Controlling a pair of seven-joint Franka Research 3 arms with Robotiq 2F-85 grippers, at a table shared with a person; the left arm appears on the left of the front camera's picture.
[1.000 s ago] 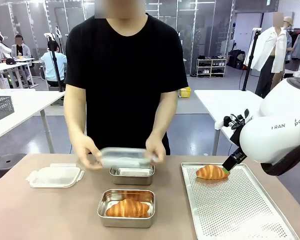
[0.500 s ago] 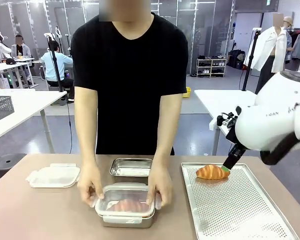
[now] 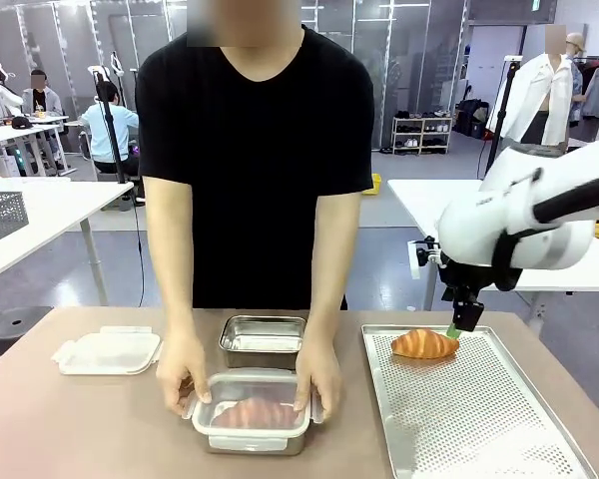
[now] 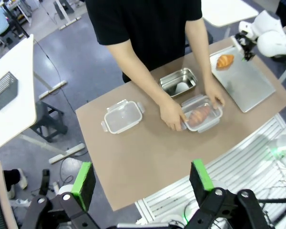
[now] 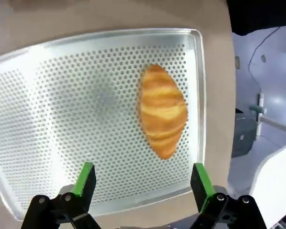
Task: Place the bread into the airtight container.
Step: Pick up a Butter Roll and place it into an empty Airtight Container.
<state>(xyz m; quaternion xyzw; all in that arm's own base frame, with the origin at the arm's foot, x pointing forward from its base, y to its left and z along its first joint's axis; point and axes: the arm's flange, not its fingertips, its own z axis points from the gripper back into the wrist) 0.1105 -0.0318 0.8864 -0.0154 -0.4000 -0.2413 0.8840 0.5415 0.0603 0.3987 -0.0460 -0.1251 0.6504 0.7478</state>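
One croissant (image 3: pixel 424 343) lies at the far end of the perforated metal tray (image 3: pixel 469 419). My right gripper (image 3: pixel 459 325) hangs open just above its right tip, not touching it. In the right wrist view the same croissant (image 5: pixel 163 109) sits ahead of the open gripper (image 5: pixel 143 183). Another croissant (image 3: pixel 252 411) rests in the near steel container (image 3: pixel 250 439). The person's hands (image 3: pixel 185 369) press a clear lid on it. My left gripper (image 4: pixel 142 179) stays open, high above the table.
An empty steel container (image 3: pixel 265 339) stands behind the lidded one. A spare clear lid (image 3: pixel 108 351) lies at the table's left. The tray's near half holds nothing. The person stands close at the far edge.
The person brought the clear lid down onto the near container and now presses it. My right arm shifted and turned, so its gripper now points down over the tray croissant's right end.
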